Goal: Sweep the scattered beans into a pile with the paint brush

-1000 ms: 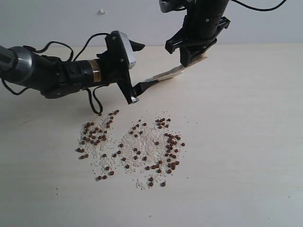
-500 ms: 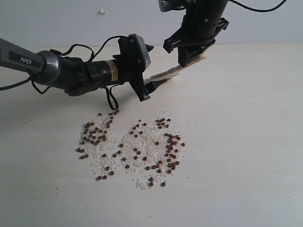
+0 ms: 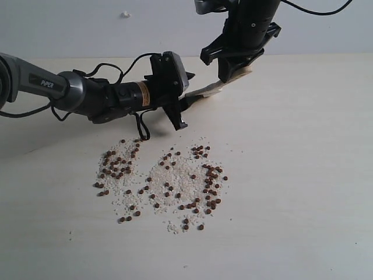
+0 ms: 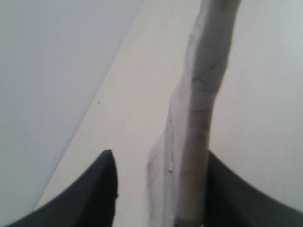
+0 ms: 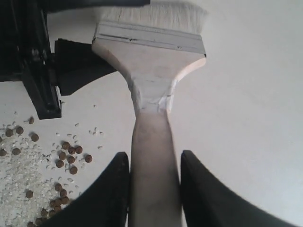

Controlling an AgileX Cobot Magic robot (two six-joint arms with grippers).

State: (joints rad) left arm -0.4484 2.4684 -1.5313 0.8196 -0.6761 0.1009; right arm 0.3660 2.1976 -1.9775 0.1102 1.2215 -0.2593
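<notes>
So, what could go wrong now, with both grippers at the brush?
1. The left gripper has the brush between its jaws, but one finger stands apart from it. If the right gripper, shut on it, lets go early, the brush may fall on the beans and scatter them more.
2. The left jaws sit near the bristles; a grip there may give poor control for sweeping.

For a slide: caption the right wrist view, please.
Right gripper holds the brush by its handle, left gripper at its bristle end, beans scattered on the table.
</notes>
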